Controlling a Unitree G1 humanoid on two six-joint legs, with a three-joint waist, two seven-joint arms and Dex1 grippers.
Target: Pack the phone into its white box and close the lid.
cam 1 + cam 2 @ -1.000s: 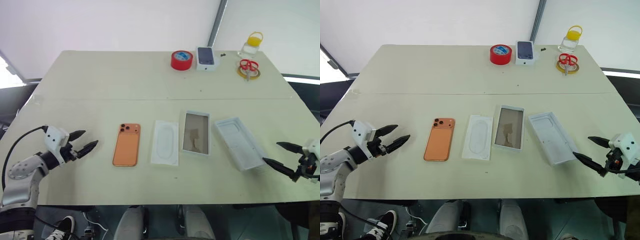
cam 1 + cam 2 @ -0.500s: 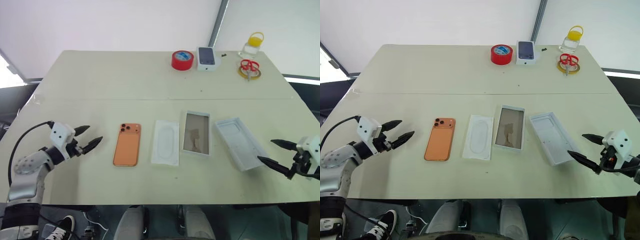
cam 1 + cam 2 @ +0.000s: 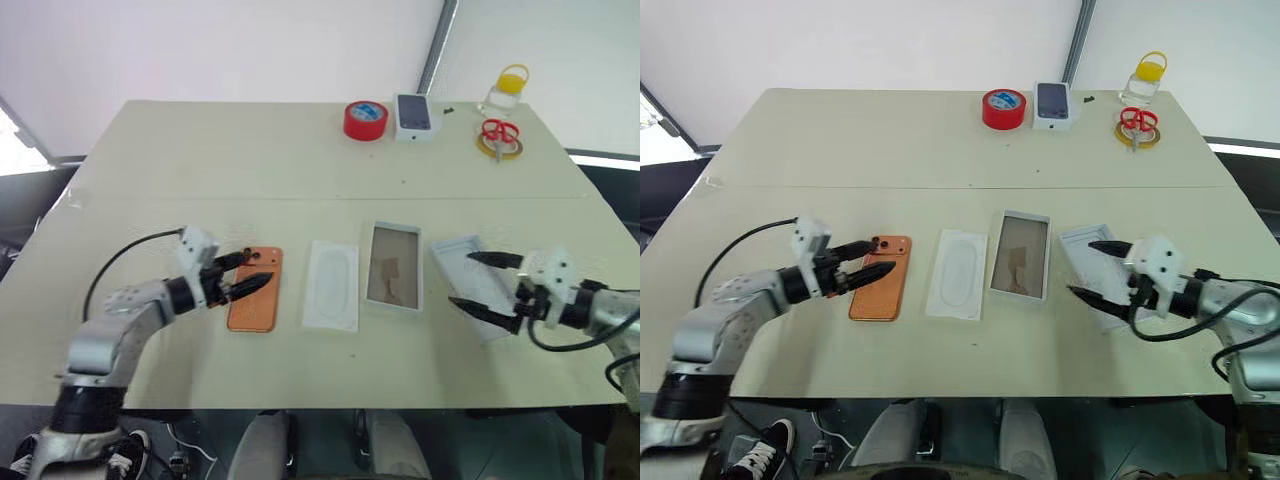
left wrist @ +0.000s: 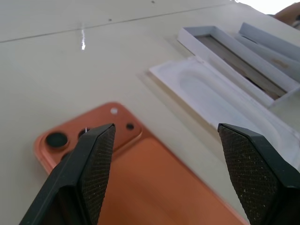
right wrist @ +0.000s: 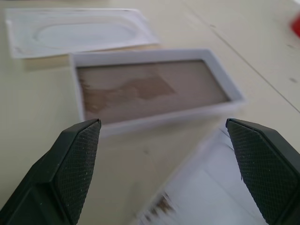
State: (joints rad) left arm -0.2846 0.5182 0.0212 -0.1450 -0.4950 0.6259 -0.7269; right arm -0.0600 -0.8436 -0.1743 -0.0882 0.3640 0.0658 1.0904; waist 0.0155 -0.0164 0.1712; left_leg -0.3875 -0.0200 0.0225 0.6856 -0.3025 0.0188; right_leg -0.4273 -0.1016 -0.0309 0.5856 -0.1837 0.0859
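Phone [image 3: 254, 290] lies back-up on the bench [image 3: 200, 160], at 9 o'clock of the flat insert [image 3: 331, 285], with the left gripper [image 3: 247, 270] part open over its camera corner. At 3 o'clock of the insert, the white box [image 3: 393, 266] holds no phone, and beside it the right gripper [image 3: 478, 283], fingers [image 5: 262, 168] released, hovers over the lid [image 3: 475, 280] near the bench's front edge.

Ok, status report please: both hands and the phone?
Left hand part open over phone. Right hand open over lid. White box empty; insert lies between.
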